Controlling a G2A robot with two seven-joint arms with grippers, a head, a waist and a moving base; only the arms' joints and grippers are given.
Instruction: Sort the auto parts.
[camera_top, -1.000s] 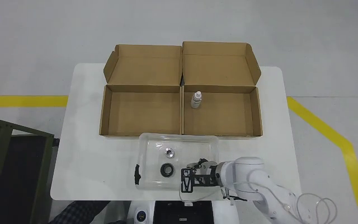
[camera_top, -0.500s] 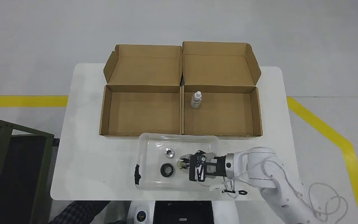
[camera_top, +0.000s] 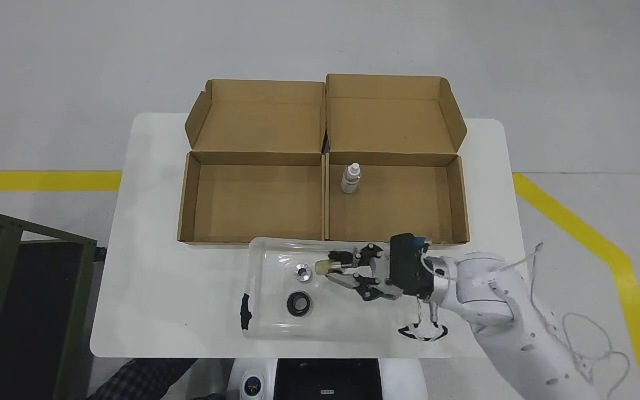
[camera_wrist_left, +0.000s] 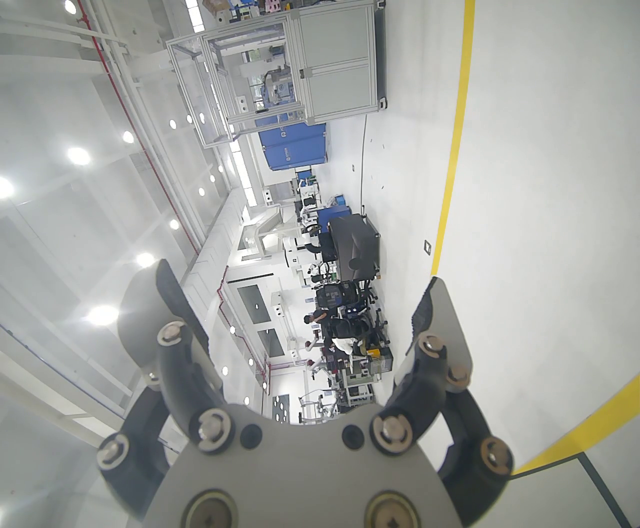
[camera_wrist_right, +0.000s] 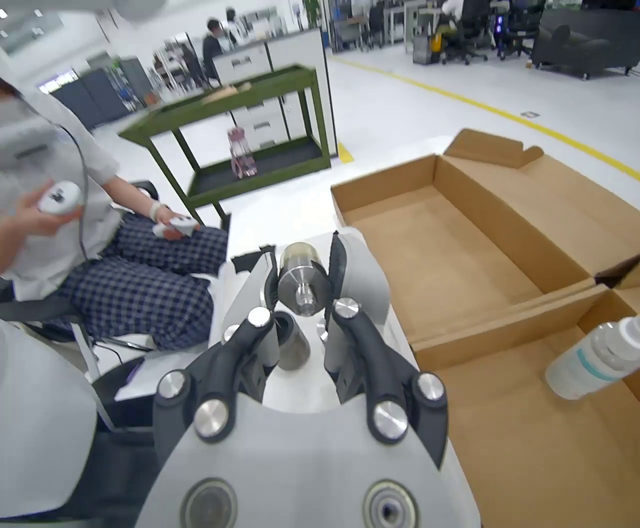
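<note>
You have two boxes (camera_top: 255, 200), one bottle (camera_top: 351, 178), and one nut (camera_top: 301, 270) and one ring (camera_top: 298, 304) in the tray (camera_top: 265, 250). Your right hand (camera_top: 350, 270) grips one cylinder (camera_top: 327, 266) level over it; your left hand (camera_wrist_left: 300, 280) gapes wide.

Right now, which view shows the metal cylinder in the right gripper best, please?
Right wrist view: the metal cylinder sits close up between the fingers. Top view shows it small; left wrist view faces the hall.

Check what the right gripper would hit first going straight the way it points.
Unclear: the right gripper, shut on a silver metal cylinder, points level, raised above the tray floor, and lines up roughly with the small silver metal fitting in the top view. How far above is unclear; it may pass above.
</note>
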